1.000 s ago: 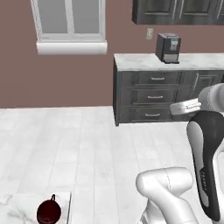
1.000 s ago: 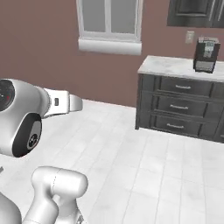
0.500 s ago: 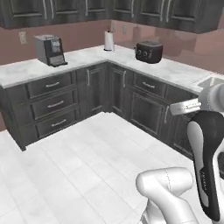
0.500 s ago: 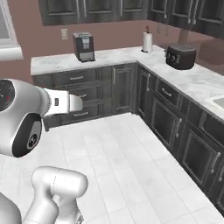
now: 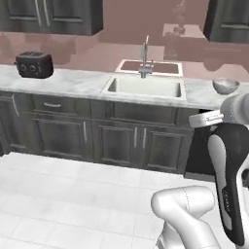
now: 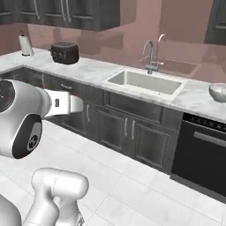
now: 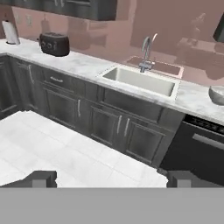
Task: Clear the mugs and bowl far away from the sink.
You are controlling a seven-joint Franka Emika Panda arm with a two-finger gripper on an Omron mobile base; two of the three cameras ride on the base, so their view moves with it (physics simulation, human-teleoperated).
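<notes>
Gripper: we see the gripper (image 7: 107,178) low in the hand view, its two dark finger tips (image 7: 39,178) spread wide apart, nothing between them; released and empty. It hangs over the floor, well apart from the counter.
Arm: we note the arm (image 5: 228,185) rising at lower right in the left base view, at lower left in the right base view (image 6: 26,119).
Floor: white tiles (image 7: 65,153) between the robot and the cabinets.
Cabinets: dark lower cabinets (image 5: 112,138) with grey handles run under the counter.
Dishwasher: a dark dishwasher (image 6: 205,154) sits right of the sink cabinets, below the bowl.
Counter: grey-white marbled counter (image 6: 88,70) on top of the cabinets.
Sink: we place the sink (image 5: 146,86) set into the counter, about centre of the left base view; also seen in the right base view (image 6: 145,83) and hand view (image 7: 141,81).
Faucet: the arched grey faucet (image 6: 151,55) stands at the sink's far edge.
Bowl: the bowl (image 5: 225,85) rests upright on the counter right of the sink, near it but not touching; also at the right edge in the right base view (image 6: 219,92) and hand view (image 7: 217,94).
Toaster: a dark toaster (image 5: 34,64) sits on the counter well left of the sink.
Paper roll: a white roll (image 6: 25,44) stands upright left of the toaster.
Wall: pinkish-brown wall (image 5: 126,29) behind, dark upper cabinets (image 5: 48,14) above.
</notes>
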